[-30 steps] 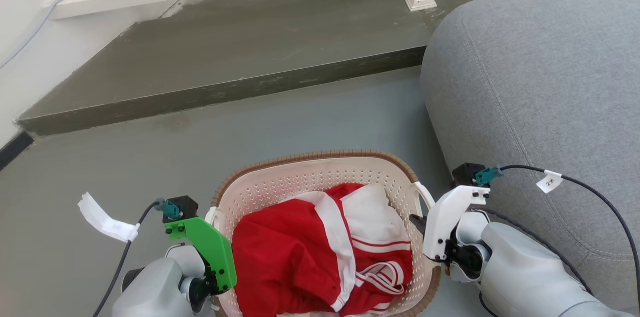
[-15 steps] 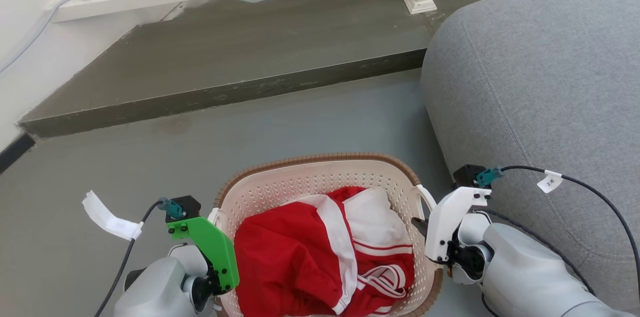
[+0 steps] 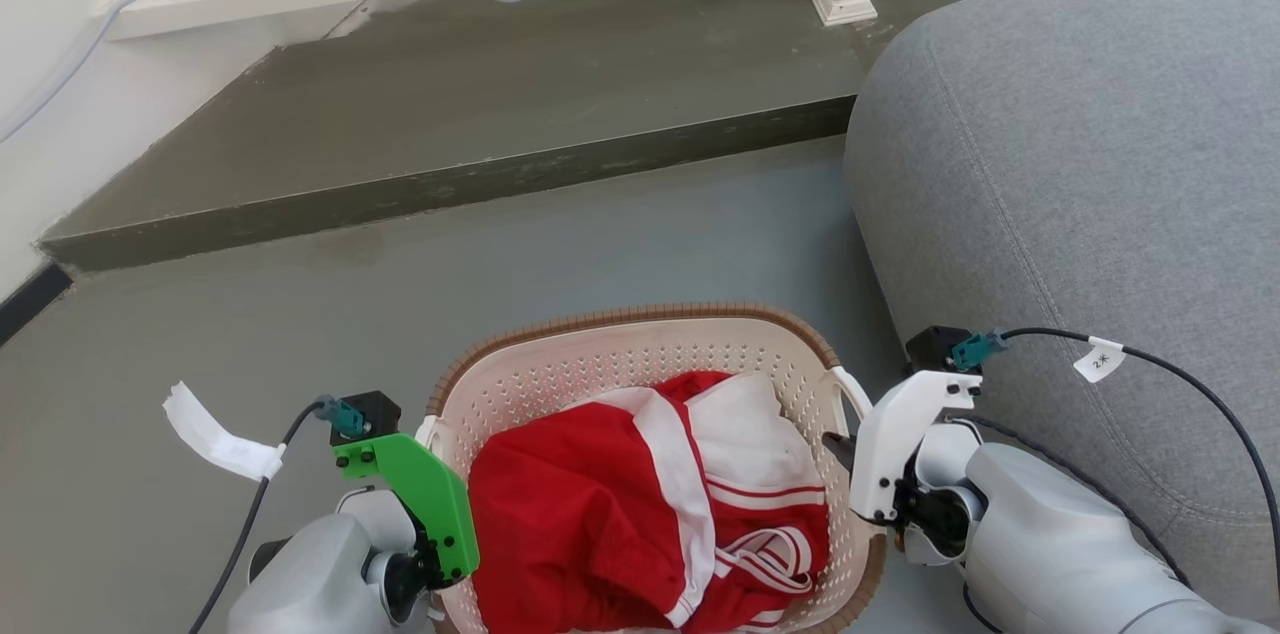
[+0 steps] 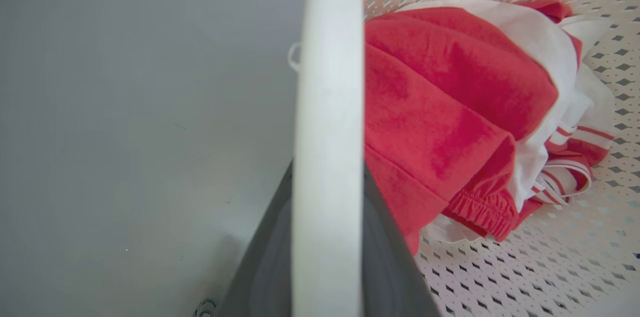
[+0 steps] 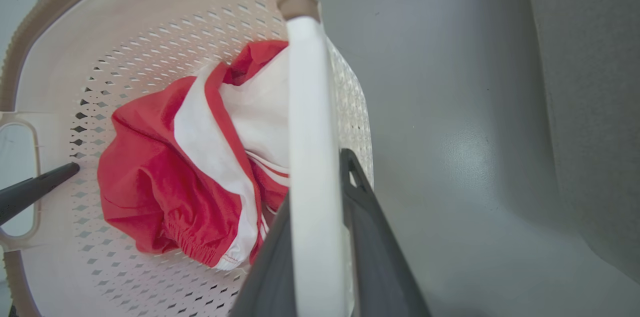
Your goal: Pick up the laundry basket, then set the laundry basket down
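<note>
The left gripper (image 4: 327,177) and right gripper (image 5: 317,179) fingers each clamp a loop handle (image 5: 310,107) of the laundry basket (image 3: 640,316), low over the floor (image 3: 600,234) beside the grey sofa (image 3: 1080,164). Uneven arm motion could tilt it and spill the red garment (image 3: 570,514).

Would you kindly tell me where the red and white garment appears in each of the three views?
Head view: red and white garment, lower centre, inside the laundry basket.
Left wrist view: garment in the right half, beyond the basket's left handle.
Right wrist view: garment left of centre, left of the right handle.
Shared landmark: the basket's perforated cream wall.
</note>
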Tool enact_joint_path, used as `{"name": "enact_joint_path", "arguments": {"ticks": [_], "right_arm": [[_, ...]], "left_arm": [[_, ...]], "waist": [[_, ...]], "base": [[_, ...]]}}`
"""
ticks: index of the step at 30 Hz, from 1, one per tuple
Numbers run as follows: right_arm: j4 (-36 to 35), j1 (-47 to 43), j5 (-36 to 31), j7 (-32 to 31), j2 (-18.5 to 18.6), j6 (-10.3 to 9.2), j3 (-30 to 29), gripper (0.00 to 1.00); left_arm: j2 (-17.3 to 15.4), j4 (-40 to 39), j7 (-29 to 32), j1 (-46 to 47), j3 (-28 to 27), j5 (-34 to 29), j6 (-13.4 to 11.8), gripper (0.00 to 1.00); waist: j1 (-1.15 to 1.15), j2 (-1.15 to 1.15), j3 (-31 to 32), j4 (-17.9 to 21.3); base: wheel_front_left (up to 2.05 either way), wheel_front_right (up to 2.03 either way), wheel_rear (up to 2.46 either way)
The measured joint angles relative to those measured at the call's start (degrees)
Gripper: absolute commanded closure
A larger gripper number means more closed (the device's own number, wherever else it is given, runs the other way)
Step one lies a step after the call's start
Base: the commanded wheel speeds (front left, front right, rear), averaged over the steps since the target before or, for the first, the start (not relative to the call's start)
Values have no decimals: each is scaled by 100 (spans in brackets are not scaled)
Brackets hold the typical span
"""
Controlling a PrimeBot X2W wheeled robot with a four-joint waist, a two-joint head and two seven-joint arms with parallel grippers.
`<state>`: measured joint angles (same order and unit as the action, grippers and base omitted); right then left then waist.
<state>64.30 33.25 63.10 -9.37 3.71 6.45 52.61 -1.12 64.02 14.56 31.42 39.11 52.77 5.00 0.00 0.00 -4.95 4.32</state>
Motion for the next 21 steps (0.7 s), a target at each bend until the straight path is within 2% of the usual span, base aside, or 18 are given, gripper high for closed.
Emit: {"name": "enact_joint_path", "arguments": {"ticks": [21], "right_arm": [[26,18,100,8,9,-1,156,100]], "left_arm": [[-9,-10,-24,1,174,105,-99,100]], "waist": [[0,0,-21,27]], "base": [[0,0,0]]}}
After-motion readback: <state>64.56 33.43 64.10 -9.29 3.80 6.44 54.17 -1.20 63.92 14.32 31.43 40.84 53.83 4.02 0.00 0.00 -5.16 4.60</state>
